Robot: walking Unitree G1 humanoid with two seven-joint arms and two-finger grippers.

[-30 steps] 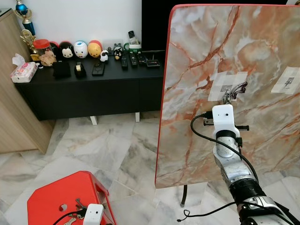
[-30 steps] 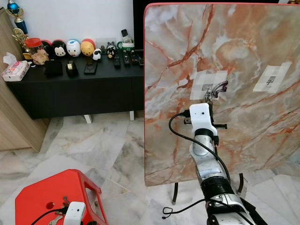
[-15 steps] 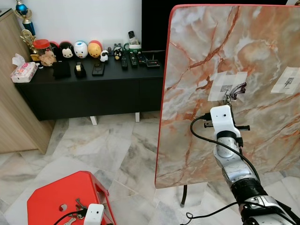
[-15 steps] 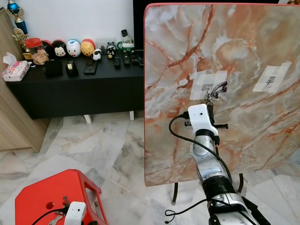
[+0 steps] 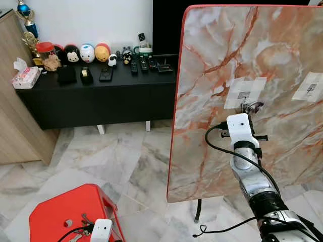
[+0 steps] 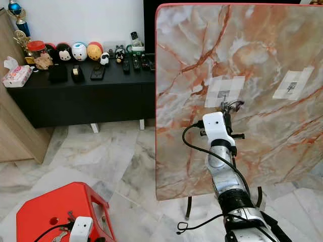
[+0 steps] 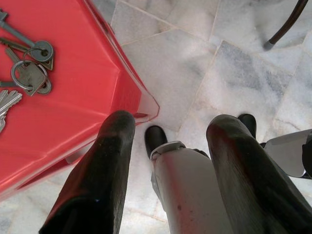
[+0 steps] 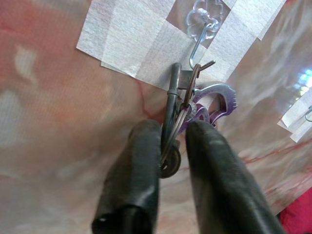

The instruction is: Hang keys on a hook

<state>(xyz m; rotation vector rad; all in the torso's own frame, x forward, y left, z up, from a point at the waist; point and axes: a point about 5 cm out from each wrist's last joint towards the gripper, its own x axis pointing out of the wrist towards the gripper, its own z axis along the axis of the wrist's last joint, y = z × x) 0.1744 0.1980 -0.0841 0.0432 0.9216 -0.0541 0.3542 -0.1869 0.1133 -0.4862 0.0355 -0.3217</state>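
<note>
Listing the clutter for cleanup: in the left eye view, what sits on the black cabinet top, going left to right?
Tissue pack → red-lidded jar → round figurines → remote controls.

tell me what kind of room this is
Probably a home living room: a long black sideboard holds remote controls and toy figures, a trophy stands beside them, and the floor is marble tile.
</note>
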